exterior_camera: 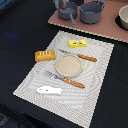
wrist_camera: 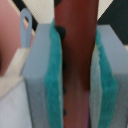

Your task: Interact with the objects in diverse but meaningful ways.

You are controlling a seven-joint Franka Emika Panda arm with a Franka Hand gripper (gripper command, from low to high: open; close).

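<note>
Dark table, placemat (exterior_camera: 95, 75) mid-surface: loaf (exterior_camera: 44, 55), butter (exterior_camera: 77, 43), fish (exterior_camera: 49, 90). Sausage (wrist_camera: 75, 65) off the table, clamped between gripper (wrist_camera: 76, 75) pads; likely light, stiff, slippery; hold mid-length

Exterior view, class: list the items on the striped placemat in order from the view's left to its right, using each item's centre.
Bread loaf → white fish → fork → plate → butter block and knife (about level), all on the placemat.
</note>
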